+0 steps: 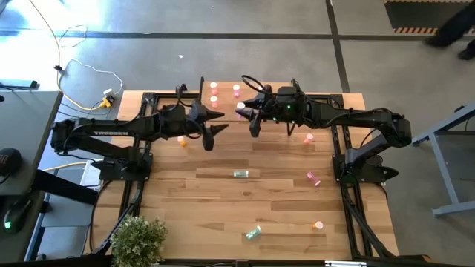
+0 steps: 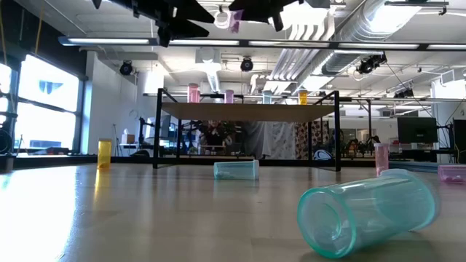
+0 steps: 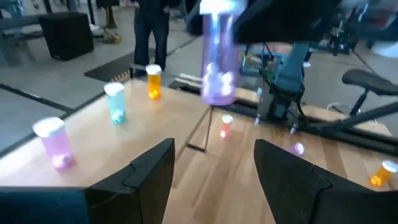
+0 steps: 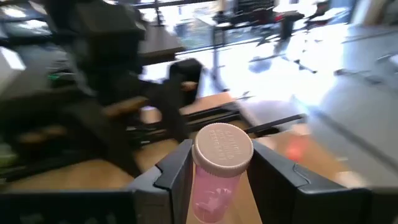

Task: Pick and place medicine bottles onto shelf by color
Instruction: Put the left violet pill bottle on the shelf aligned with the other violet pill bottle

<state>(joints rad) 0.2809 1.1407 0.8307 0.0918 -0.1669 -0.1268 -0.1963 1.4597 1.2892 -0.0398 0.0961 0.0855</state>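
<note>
The right gripper [image 4: 214,171] is clenching a pink bottle [image 4: 217,171] w/ a light cap, holding it upright in the air above the shelf [image 2: 247,111], near the shelf's front edge. In the high view the right gripper [image 1: 249,111] is sitting over the table's [image 1: 223,200] far-middle area. The left gripper [image 3: 214,177] is hanging just beside it, fingers [image 3: 146,180] spread apart & holding nothing.

Several bottles are already standing on the shelf: pink, teal & orange ones [image 3: 153,82]. Others are lying or standing on the table: a teal bottle [image 2: 368,211] is lying on its side near the near edge, another teal one [image 2: 236,169] is lying mid-table, an orange one [image 2: 105,153] is standing toward the left edge, and pink ones [image 1: 313,178] are sitting toward the right edge.
</note>
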